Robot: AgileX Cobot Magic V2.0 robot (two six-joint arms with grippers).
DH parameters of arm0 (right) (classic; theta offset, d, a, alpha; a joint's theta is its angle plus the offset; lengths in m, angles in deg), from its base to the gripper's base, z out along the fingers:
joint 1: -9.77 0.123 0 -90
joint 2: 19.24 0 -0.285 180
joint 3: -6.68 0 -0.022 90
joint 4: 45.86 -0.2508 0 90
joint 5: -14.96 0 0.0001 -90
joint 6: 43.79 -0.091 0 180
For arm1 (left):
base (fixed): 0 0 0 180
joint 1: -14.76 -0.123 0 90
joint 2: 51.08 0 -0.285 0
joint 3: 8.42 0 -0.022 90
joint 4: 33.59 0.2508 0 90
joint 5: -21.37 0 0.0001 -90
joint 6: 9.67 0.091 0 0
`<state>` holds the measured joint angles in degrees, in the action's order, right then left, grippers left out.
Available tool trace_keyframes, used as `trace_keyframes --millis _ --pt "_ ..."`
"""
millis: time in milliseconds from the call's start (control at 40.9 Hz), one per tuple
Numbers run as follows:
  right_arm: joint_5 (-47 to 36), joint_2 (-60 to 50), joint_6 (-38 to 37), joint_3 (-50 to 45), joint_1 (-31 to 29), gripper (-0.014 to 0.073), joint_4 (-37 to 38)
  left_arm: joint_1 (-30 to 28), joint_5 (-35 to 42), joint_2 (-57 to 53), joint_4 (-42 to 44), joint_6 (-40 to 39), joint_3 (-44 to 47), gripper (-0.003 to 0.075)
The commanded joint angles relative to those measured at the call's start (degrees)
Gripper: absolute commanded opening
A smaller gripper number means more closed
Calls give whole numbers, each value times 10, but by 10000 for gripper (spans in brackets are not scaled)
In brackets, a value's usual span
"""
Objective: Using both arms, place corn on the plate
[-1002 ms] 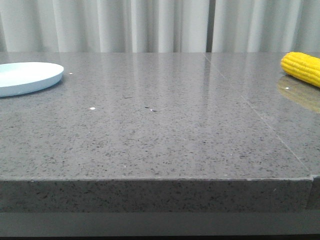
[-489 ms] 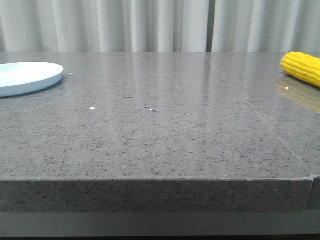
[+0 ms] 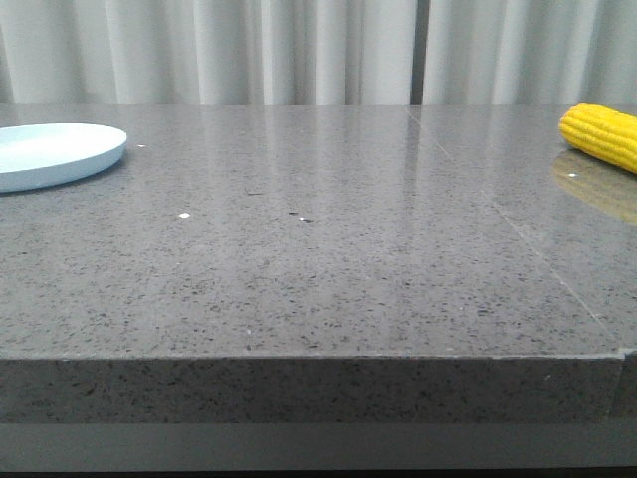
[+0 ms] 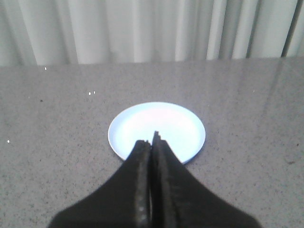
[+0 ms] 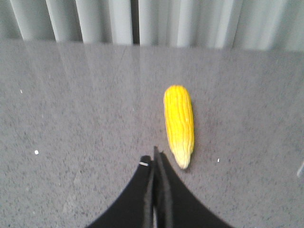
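The yellow corn [image 3: 601, 135] lies on the grey table at the far right of the front view, cut off by the frame edge. The right wrist view shows the whole corn [image 5: 179, 122], its paler tip nearest my right gripper [image 5: 153, 156], which is shut and empty, high above the table. The pale blue plate [image 3: 55, 154] rests empty at the far left. In the left wrist view the plate [image 4: 142, 118] lies well away from my left gripper [image 4: 151, 141], shut with nothing in it. Neither gripper appears in the front view.
A grey speckled stone table [image 3: 318, 259] spans the scene, its front edge near the camera. A seam [image 3: 518, 234] runs across its right part. Pale curtains [image 3: 299, 50] hang behind the far edge.
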<state>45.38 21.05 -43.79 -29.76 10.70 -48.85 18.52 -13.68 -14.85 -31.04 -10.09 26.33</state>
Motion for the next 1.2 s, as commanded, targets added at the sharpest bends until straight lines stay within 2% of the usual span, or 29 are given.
trace_keyframes --millis 0,269,342,416,538,587,636,685,831,1002,1174 --pt "-38 24 5 19 2 -67 7 -1 21 26 0 -6 -18 -20" --pt "-8 72 5 19 2 -62 10 -1 18 72 0 -6 -18 -20" --pt "-4 78 5 19 2 -7 10 -1 16 78 0 -6 -18 -2" --pt "-4 86 5 19 2 122 10 -1 15 83 0 -5 -18 80" --pt "-4 86 5 19 2 455 10 -1 15 88 0 9 -18 376" --pt "-4 86 5 19 2 550 10 -1 15 88 0 13 -18 498" --pt "-4 86 5 19 2 609 10 -1 12 88 0 13 -18 592" --pt "-6 86 5 19 2 631 10 -1 10 90 0 13 -18 628" --pt "-32 86 5 19 2 625 10 -1 -24 107 0 13 -35 619" --pt "-53 86 5 19 2 625 4 -1 -122 171 8 16 -102 619" --pt "-53 86 5 19 2 625 4 -2 -137 247 41 16 -144 619"
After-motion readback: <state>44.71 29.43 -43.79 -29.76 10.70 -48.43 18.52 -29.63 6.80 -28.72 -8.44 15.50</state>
